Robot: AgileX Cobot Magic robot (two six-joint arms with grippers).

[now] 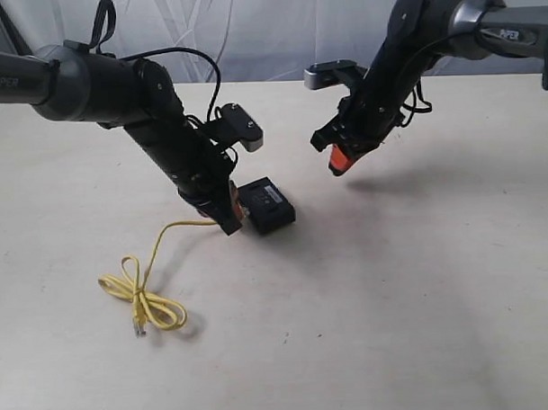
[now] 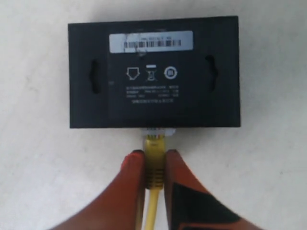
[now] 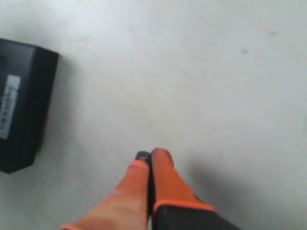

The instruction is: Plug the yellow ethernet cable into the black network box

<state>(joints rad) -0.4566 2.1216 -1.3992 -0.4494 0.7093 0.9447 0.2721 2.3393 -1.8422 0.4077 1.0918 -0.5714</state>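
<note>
The black network box (image 1: 267,204) (image 2: 153,72) lies flat on the table, label side up. My left gripper (image 1: 229,217) (image 2: 154,154) is shut on the yellow ethernet cable (image 2: 154,160) just behind its plug. The clear plug tip touches the box's near edge at a port. The rest of the cable (image 1: 142,295) trails back in loops on the table, its free plug lying at the front. My right gripper (image 1: 338,161) (image 3: 149,157) hangs shut and empty above the table, to the right of the box (image 3: 21,103).
The pale table (image 1: 394,300) runs all around the box. A white curtain (image 1: 277,25) hangs behind the table's far edge. Both black arms slant down over the back half of the table.
</note>
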